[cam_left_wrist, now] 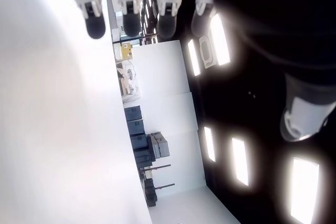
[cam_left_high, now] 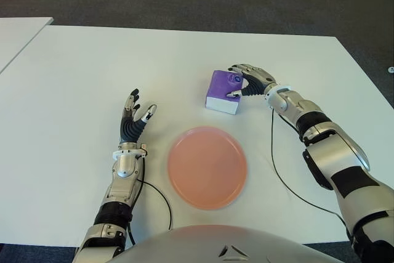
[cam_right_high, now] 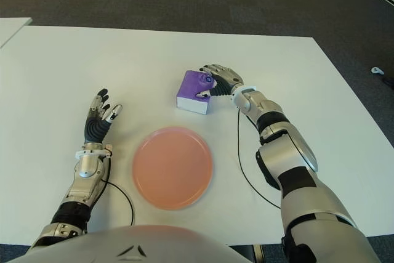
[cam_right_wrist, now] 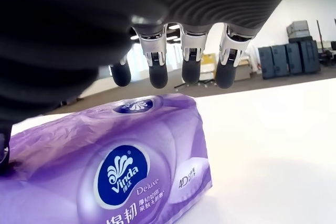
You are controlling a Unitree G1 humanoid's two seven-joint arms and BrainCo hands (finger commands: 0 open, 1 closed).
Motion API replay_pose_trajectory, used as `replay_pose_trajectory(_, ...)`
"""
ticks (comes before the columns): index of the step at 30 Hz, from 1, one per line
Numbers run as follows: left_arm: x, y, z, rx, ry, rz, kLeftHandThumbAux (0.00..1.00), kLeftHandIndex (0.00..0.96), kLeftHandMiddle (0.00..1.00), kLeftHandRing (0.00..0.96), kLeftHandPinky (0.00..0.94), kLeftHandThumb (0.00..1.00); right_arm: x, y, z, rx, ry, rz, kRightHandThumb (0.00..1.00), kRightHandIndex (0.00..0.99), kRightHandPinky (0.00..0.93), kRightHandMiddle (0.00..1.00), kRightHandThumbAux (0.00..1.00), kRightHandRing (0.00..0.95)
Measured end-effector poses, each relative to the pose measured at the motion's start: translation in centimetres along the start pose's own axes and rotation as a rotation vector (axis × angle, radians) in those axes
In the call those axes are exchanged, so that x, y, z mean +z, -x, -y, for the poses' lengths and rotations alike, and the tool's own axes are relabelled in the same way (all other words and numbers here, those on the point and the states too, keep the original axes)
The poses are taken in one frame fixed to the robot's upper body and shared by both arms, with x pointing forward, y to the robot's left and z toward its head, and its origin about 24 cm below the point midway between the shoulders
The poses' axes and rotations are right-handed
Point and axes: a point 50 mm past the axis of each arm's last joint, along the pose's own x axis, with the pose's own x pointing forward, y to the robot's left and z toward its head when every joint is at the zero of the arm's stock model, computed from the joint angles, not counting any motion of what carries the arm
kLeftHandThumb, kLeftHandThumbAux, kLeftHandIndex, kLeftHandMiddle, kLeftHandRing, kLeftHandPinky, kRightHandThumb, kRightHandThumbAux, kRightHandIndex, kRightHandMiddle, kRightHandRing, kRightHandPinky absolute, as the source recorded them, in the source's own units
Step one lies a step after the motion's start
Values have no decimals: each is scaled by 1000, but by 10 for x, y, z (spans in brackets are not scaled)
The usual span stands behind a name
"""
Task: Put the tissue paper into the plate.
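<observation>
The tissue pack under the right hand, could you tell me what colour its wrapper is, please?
Purple, with a white base and blue round logo; the tissue pack shows best in the right wrist view.

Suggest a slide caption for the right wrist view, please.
Right hand arched over the purple tissue pack on the white table, fingers not yet closed.

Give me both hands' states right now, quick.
Left hand: open, fingers spread, holding nothing, left of the plate.
Right hand: open over the tissue pack, fingers above it, not yet closed.
</observation>
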Motion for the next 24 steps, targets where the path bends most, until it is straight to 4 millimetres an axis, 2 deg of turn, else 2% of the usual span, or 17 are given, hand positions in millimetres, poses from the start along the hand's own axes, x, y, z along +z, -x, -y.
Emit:
replay_pose_trajectory(10, 0, 0, 0, 0, 1, 1, 462, 0, 0, 0, 0, 0, 2, 0, 7, -47, -4, 29, 294, 0, 0, 4, 390, 0)
replay_pose_trajectory(24, 0, -1, 2, -2, 3, 0, 457, 0, 0, 0, 0, 0, -3, 5, 34, -149, -17, 75, 328, 0, 0, 0, 396, 0)
